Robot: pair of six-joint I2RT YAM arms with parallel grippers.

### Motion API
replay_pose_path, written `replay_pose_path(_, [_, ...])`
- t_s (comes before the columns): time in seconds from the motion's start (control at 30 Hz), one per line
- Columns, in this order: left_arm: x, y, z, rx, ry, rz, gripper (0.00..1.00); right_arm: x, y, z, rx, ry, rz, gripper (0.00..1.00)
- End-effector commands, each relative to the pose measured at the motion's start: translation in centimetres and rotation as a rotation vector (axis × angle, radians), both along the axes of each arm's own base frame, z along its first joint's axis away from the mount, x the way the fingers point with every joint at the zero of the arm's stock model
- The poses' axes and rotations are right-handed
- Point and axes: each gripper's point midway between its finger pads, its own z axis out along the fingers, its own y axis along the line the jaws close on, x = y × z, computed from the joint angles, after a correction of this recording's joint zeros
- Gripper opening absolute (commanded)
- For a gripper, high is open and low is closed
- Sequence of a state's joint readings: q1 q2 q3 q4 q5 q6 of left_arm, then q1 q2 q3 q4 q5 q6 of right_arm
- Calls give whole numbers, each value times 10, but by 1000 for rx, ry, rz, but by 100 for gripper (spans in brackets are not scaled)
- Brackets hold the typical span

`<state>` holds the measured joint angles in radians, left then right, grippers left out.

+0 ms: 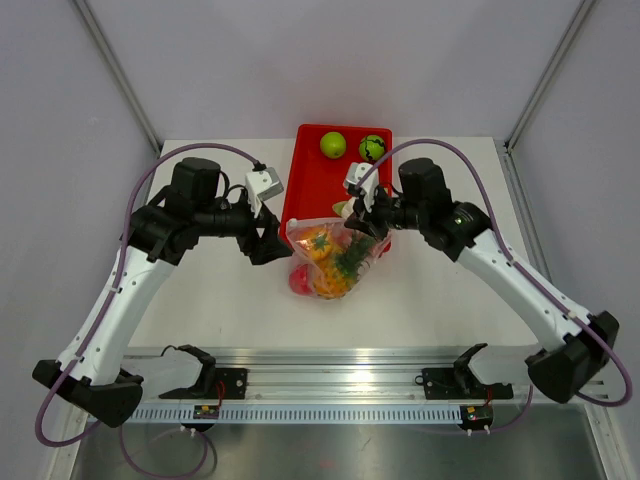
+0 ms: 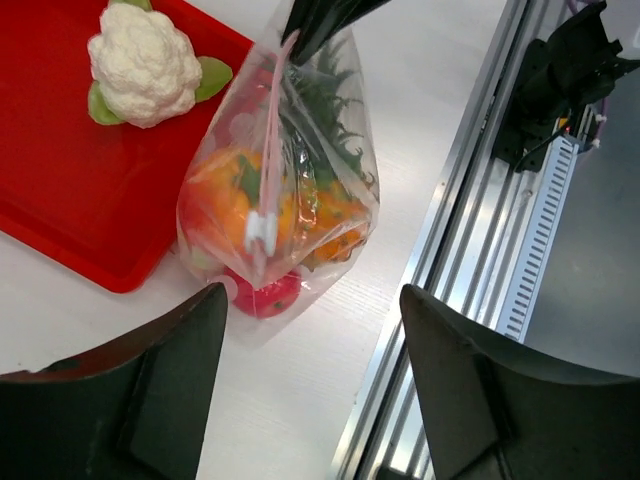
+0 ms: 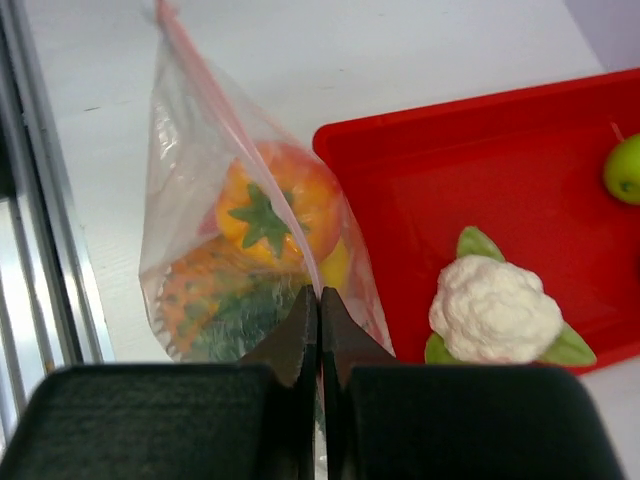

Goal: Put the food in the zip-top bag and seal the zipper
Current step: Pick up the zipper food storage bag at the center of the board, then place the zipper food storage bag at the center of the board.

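Filling partly done: clear crinkly zip-top bag (image 1: 333,262), frame centre, holds orange pineapple (image 2: 325,215) plus red fruit (image 2: 265,297). White cauliflower (image 2: 143,62), light green round fruit (image 1: 333,145) and dark green round fruit (image 1: 373,148) lie on red rectangular tray (image 2: 60,200) (unbagged). Right claw (image 3: 318,300) pinches pink-red zipper strip (image 2: 272,130); left claw (image 2: 312,300) spread, empty. Sealing looks undone.

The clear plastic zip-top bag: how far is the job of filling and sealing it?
Done: an orange toy pineapple and an orange round fruit are inside the clear crinkly bag. In hand: the right gripper is shut on its pink zipper strip; the left gripper is open, off the bag. Left: a white cauliflower, a green apple and a dark green fruit lie on the red tray; sealing is unclear.
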<state>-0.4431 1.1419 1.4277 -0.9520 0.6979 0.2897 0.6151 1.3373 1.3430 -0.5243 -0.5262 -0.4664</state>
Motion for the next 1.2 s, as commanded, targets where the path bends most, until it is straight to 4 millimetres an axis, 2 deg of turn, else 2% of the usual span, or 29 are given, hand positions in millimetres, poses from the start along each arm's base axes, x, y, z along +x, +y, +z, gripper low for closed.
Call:
replay_pose_path(0.0, [-2, 5, 26, -9, -57, 20, 77, -1, -34, 61, 123, -180, -206, 0])
replay_pose_path(0.07, [-4, 11, 38, -15, -108, 50, 81, -5, -54, 82, 179, -214, -312, 0])
replay_pose_path(0.1, [-1, 16, 42, -19, -128, 92, 81, -8, -79, 104, 253, -254, -442, 0])
replay_pose_path(0.13, [-1, 18, 58, -59, -200, 118, 81, -11, -93, 117, 295, -280, -507, 0])
replay_pose_path(0.17, [-2, 20, 56, -72, -210, 135, 85, -14, -105, 127, 339, -303, -559, 0])
replay_pose_path(0.2, [-1, 22, 60, -88, -223, 162, 89, -19, -134, 147, 403, -361, -679, 0])
replay_pose_path(0.27, [-2, 25, 72, -128, -284, 189, 99, -26, -158, 164, 456, -399, -772, 0])
replay_pose_path(0.3, [0, 27, 75, -131, -298, 204, 99, -29, -179, 175, 468, -412, -870, 0])
replay_pose_path(0.37, [4, 29, 78, -130, -308, 227, 99, -25, -199, 182, 439, -418, -981, 0])
replay_pose_path(0.4, [9, 31, 77, -123, -304, 257, 99, -17, -213, 180, 368, -421, -1080, 0])
replay_pose_path(0.43, [14, 32, 76, -118, -300, 278, 99, -12, -218, 179, 329, -424, -1121, 0])
replay_pose_path(0.47, [22, 35, 72, -108, -282, 324, 99, 1, -217, 166, 232, -416, -1153, 0])
replay_pose_path(0.5, [26, 36, 70, -103, -276, 346, 99, 3, -229, 173, 215, -429, -1232, 0])
replay_pose_path(0.53, [29, 36, 67, -97, -266, 360, 99, 9, -232, 171, 187, -428, -1270, 0])
replay_pose_path(0.57, [32, 38, 64, -88, -256, 376, 99, 22, -228, 162, 129, -416, -1288, 0])
replay_pose_path(0.6, [37, 38, 59, -81, -236, 400, 99, 26, -235, 163, 111, -424, -1337, 0])
replay_pose_path(0.67, [40, 39, 53, -71, -215, 418, 99, 38, -236, 156, 76, -421, -1371, 0])
replay_pose_path(0.77, [43, 42, 48, -58, -201, 447, 99, 59, -233, 134, 5, -428, -1412, 0])
replay_pose_path(0.8, [44, 43, 46, -54, -202, 452, 99, 63, -230, 118, -43, -417, -1400, 0])
replay_pose_path(0.83, [43, 45, 46, -56, -206, 458, 99, 66, -224, 110, -47, -398, -1378, 4])
replay_pose_path(0.87, [42, 46, 46, -55, -213, 465, 99, 68, -215, 99, -51, -360, -1335, 22])
replay_pose_path(0.9, [42, 47, 46, -51, -220, 466, 99, 66, -192, 78, -41, -254, -1218, 47])
replay_pose_path(0.93, [41, 49, 46, -52, -228, 470, 99, 64, -180, 69, -30, -205, -1165, 86])
replay_pose_path(0.97, [42, 51, 46, -48, -234, 483, 99, 60, -166, 55, -25, -139, -1091, 95])
replay_pose_path(1.0, [42, 52, 47, -52, -240, 485, 99, 59, -163, 51, -19, -122, -1081, 99])
replay_pose_path(1.03, [42, 52, 48, -52, -243, 488, 99, 58, -163, 49, -18, -116, -1086, 99])
replay_pose_path(1.07, [42, 52, 50, -57, -244, 489, 99, 58, -165, 49, -8, -115, -1100, 100])
replay_pose_path(1.17, [45, 52, 52, -65, -243, 504, 99, 62, -186, 49, -37, -141, -1219, 99])
